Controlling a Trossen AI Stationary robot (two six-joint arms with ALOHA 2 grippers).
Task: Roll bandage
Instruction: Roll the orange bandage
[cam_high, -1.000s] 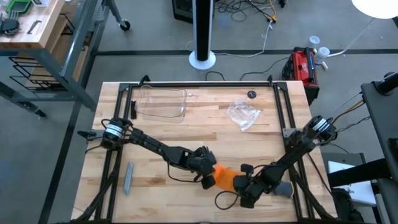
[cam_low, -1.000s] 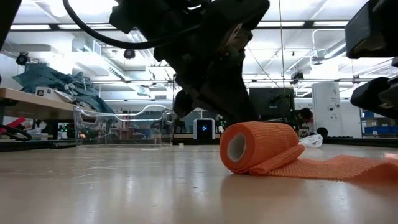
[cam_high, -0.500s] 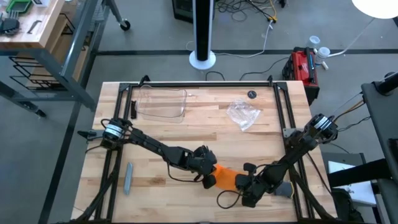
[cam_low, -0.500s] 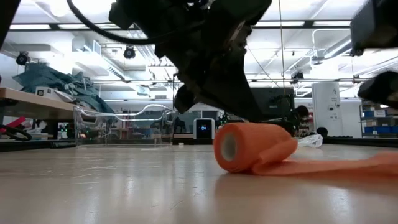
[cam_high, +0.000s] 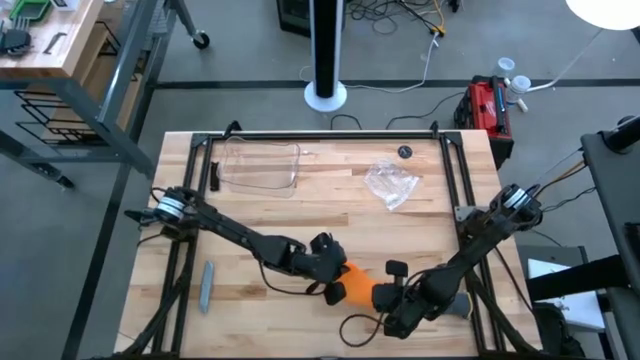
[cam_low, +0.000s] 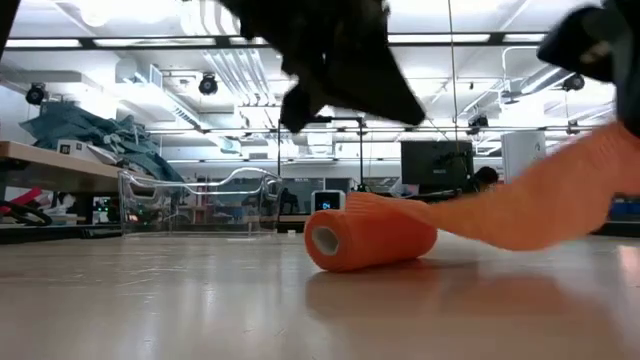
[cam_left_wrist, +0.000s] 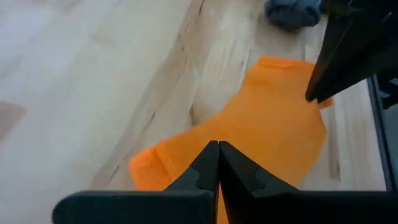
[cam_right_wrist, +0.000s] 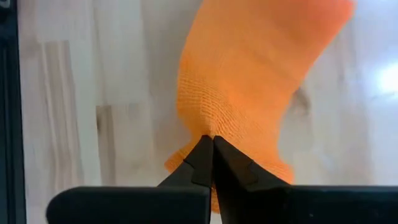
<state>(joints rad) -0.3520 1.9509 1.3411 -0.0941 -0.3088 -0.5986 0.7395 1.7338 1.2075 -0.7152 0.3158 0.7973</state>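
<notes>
Since a second ago your bandage (cam_low: 372, 240) rolled toward the table's left in the low view, and its loose tail, which had lain flat on the table (cam_high: 300, 215), was lifted off the wood, slanting up from the roll. You held that tail with the right gripper (cam_right_wrist: 210, 152), its fingers pinched together on the orange fabric near the front edge. Your left gripper (cam_left_wrist: 219, 158) had its fingers pressed together just above the roll, and its arm had swung a little nearer the front. The grey bar (cam_high: 206, 285) and the crinkled plastic wrap (cam_high: 391, 183) stayed put.
</notes>
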